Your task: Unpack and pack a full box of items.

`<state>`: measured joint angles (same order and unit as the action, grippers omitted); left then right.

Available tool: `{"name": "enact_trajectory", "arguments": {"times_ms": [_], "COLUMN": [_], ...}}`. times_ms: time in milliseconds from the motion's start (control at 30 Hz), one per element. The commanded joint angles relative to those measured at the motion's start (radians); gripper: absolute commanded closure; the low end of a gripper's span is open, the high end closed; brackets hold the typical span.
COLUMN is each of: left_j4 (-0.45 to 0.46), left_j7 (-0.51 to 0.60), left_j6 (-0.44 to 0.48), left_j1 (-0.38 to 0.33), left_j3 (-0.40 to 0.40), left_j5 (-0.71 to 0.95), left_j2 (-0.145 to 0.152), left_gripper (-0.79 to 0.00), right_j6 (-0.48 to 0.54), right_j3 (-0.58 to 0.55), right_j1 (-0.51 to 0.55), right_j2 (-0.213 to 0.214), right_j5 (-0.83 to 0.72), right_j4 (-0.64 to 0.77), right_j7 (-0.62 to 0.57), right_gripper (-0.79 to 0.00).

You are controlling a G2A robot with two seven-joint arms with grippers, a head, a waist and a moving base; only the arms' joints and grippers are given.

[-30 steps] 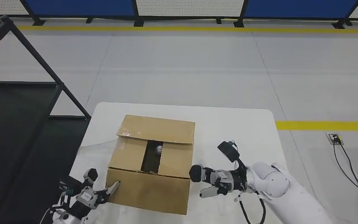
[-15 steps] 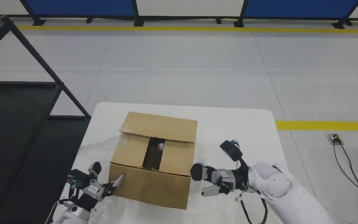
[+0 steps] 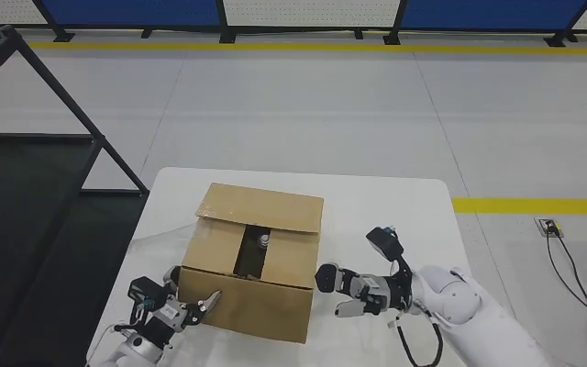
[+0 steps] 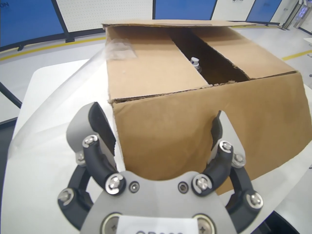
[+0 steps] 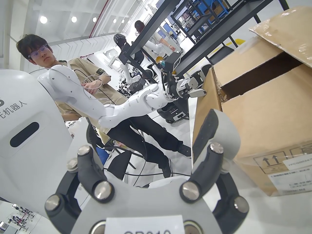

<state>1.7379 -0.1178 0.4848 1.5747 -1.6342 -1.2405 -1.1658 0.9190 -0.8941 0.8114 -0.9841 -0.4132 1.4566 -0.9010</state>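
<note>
A brown cardboard box stands on the white table, its top flaps nearly shut with a dark gap between them. Through the gap shows a white-capped bottle. My left gripper is open at the box's near-left corner, one finger beside the side wall and the other in front of the near wall. My right gripper is open, close by the right wall of the box; I cannot tell whether it touches. The right gripper also shows at the box's other corner.
A clear plastic sheet lies on the table left of the box. A black metal frame stands off the table's left side. Bare tabletop lies behind the box and to its right. The near table edge is just under both arms.
The left gripper has slid rightward from beside the box's near-left corner to straddle that corner. The box turned slightly early on. The right gripper has edged a little to the right.
</note>
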Motion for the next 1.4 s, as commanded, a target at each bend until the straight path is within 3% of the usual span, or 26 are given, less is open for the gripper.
{"name": "enact_trajectory", "arguments": {"times_ms": [0, 267, 533, 867, 1167, 1300, 1367], "left_j4": [0.002, 0.016, 0.035, 0.035, 0.036, 0.038, 0.043], "left_j7": [0.002, 0.008, -0.001, -0.008, -0.006, -0.020, -0.026], "left_j6": [0.001, 0.003, 0.001, -0.015, -0.017, -0.029, -0.018], "left_j1": [-0.002, -0.006, 0.010, 0.014, 0.015, 0.020, 0.028], "left_j3": [0.010, 0.047, 0.063, 0.055, 0.055, 0.036, 0.025], "left_j5": [-0.008, -0.040, -0.061, -0.050, -0.040, 0.006, 0.033], "left_j2": [0.000, 0.000, 0.002, 0.002, 0.002, 0.001, 0.002], "left_gripper": [-0.785, -0.785, -0.785, -0.785, -0.785, -0.785, -0.785], "right_j6": [0.001, -0.001, -0.168, -0.174, -0.458, -0.620, -0.639], "right_j3": [-0.002, -0.026, -0.055, -0.056, -0.068, -0.047, -0.046], "right_j1": [0.000, 0.008, 0.002, 0.004, -0.015, -0.048, -0.061], "right_j2": [0.000, 0.001, -0.003, -0.003, -0.018, -0.030, -0.035], "right_j5": [-0.002, -0.013, -0.009, -0.011, -0.043, -0.089, -0.096], "right_j4": [-0.002, -0.011, -0.013, -0.011, -0.007, -0.028, -0.039], "right_j7": [0.001, 0.011, 0.077, 0.084, 0.195, 0.153, 0.147], "right_gripper": [-0.785, -0.785, -0.785, -0.785, -0.785, -0.785, -0.785]}}
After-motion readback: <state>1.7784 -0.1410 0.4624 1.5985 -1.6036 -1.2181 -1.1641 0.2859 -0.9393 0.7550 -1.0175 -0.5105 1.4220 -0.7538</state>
